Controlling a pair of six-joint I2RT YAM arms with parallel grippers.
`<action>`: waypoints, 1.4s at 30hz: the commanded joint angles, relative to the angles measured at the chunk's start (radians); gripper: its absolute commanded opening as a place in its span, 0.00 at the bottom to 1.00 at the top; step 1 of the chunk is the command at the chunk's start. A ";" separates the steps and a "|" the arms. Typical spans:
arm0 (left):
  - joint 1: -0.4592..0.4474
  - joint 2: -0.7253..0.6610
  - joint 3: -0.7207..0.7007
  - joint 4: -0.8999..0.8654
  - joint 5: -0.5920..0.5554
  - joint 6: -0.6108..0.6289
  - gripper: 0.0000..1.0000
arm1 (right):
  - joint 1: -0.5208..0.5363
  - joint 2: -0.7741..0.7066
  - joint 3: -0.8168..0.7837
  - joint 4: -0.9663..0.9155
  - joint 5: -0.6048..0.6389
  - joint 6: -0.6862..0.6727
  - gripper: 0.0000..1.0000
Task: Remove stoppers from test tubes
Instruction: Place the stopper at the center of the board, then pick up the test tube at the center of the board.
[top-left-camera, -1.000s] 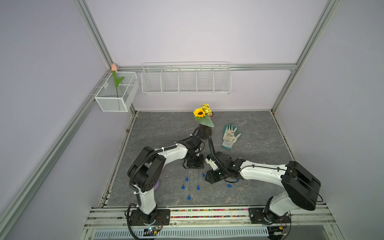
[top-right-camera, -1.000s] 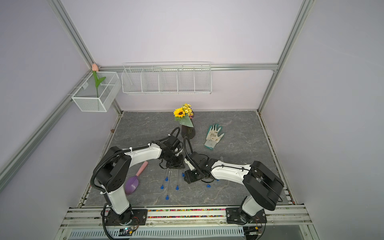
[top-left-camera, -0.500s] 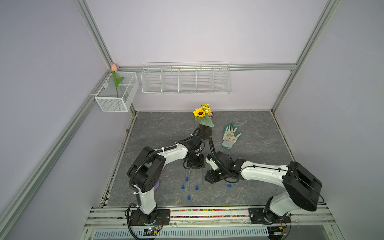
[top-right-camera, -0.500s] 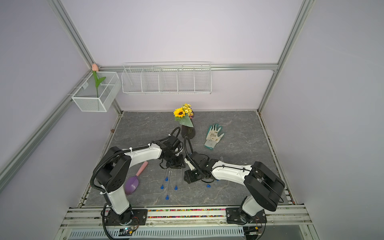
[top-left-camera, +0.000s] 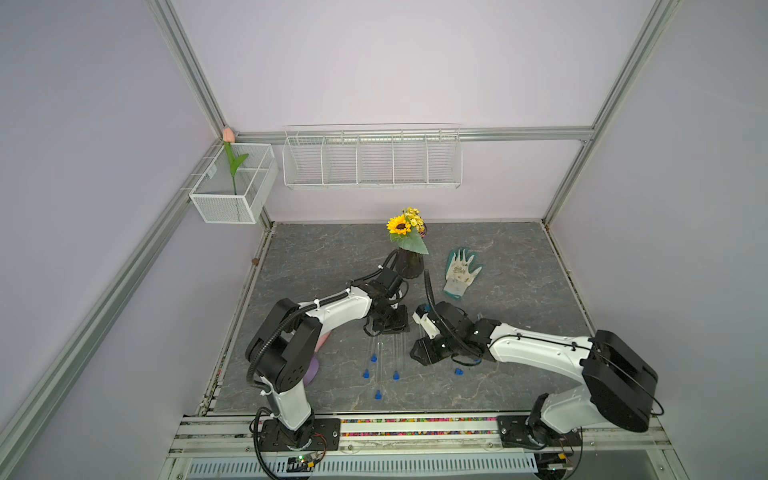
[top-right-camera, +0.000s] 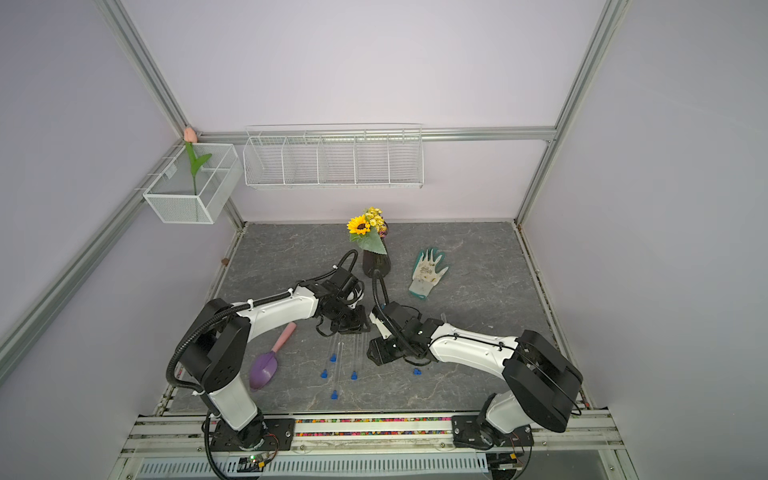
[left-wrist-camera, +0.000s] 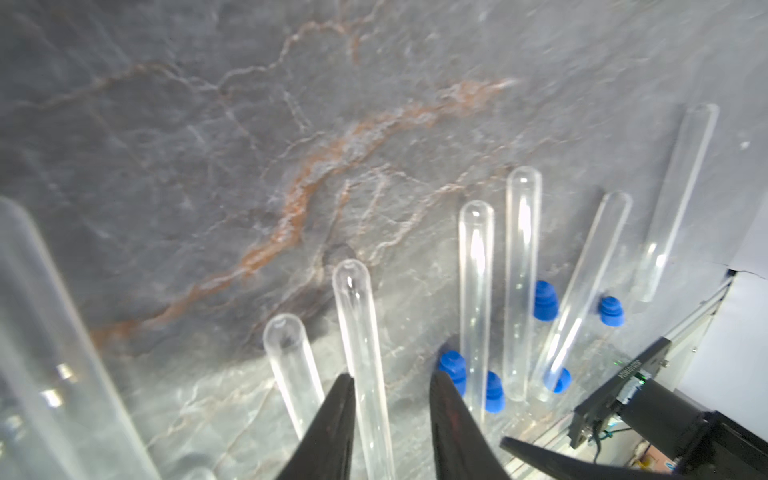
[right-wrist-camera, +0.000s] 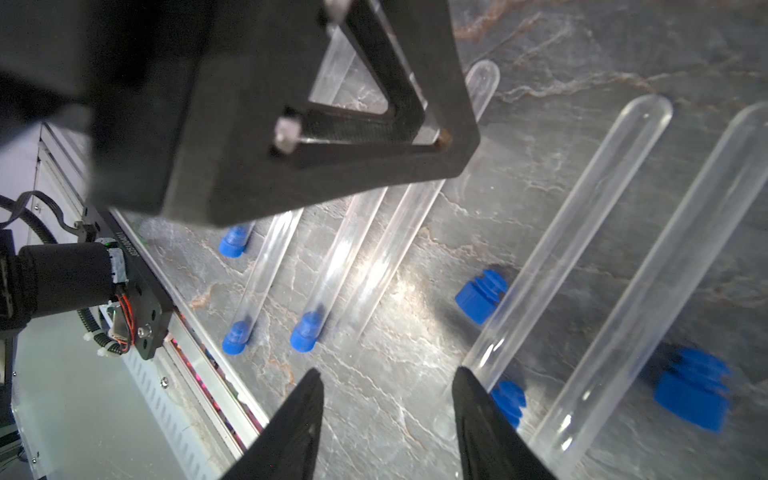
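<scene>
Several clear test tubes (top-left-camera: 380, 361) lie side by side on the grey table between my two arms. Some carry blue stoppers (right-wrist-camera: 305, 332) in their mouths. Other stoppers (right-wrist-camera: 480, 295) lie loose on the table. My left gripper (left-wrist-camera: 390, 376) is open and hangs low over the tubes' rounded ends. One tube (left-wrist-camera: 361, 332) runs between its fingers, close to one of them, with a gap to the other. My right gripper (right-wrist-camera: 388, 372) is open over bare table. A tube with a blue stopper (right-wrist-camera: 507, 399) at its mouth lies just outside one finger.
A purple scoop with a pink handle (top-right-camera: 266, 365) lies by the left arm's base. A dark vase of flowers (top-right-camera: 376, 262) stands just behind the left gripper (top-right-camera: 349, 326), and a work glove (top-right-camera: 428, 274) lies at the back right. The two grippers are close together.
My left gripper's jaws have parted from shut to open. Both arms have stayed almost in place.
</scene>
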 joint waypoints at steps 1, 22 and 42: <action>-0.004 -0.058 -0.019 -0.011 -0.021 -0.012 0.34 | -0.005 -0.054 -0.020 -0.021 0.019 0.007 0.54; -0.002 -0.446 -0.136 0.045 -0.125 -0.040 0.54 | -0.006 -0.337 -0.034 -0.180 0.233 -0.023 0.61; -0.001 -0.948 -0.407 0.155 -0.419 0.067 0.85 | -0.022 -0.557 -0.047 -0.126 0.353 -0.029 0.89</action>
